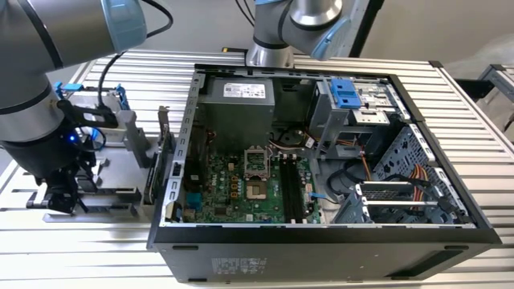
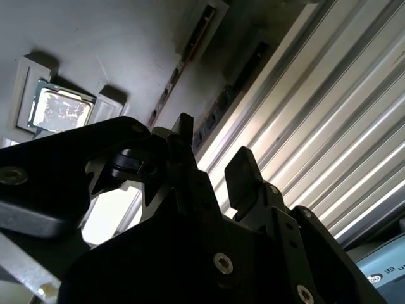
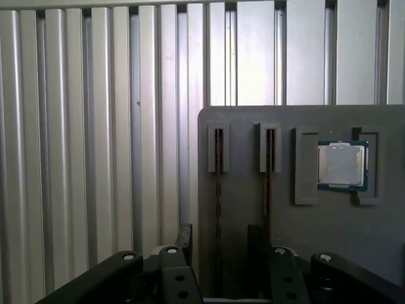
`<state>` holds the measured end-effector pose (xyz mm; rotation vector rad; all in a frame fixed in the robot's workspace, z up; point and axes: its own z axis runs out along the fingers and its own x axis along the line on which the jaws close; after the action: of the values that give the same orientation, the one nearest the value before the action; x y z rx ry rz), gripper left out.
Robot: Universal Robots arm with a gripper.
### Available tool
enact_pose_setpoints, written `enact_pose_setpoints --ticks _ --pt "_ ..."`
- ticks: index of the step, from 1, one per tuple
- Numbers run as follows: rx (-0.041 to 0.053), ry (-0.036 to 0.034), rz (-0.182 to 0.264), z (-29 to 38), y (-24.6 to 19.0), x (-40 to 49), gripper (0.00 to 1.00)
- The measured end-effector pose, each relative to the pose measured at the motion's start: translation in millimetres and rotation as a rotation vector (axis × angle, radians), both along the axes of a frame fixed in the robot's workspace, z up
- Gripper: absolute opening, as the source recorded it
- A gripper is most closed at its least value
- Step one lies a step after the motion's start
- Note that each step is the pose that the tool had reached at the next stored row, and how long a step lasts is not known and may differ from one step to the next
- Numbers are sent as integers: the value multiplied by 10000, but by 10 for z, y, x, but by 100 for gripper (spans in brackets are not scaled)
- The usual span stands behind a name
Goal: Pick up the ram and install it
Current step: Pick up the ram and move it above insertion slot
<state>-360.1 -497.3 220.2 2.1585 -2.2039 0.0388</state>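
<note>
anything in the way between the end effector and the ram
Nothing visible. In the first wrist view the end effector is open, and the ram runs in line between its two fingers, standing on edge in a slot of the grey tray. A second strip sits in the next slot, off to one side.

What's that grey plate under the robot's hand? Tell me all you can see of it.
It is a flat, matt grey plate, plastic by its look, with a rounded corner, lying on the ribbed metal table. One narrow slot holds a thin dark strip on edge, the next a second strip; a recess beside them holds a square silvery chip. The open black gripper hangs over it.
</note>
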Motion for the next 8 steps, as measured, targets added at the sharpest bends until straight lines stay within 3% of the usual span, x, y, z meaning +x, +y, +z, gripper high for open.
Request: enact_pose_setpoints --ticks 8 --pt "0 0 0 -27 0 11 100"
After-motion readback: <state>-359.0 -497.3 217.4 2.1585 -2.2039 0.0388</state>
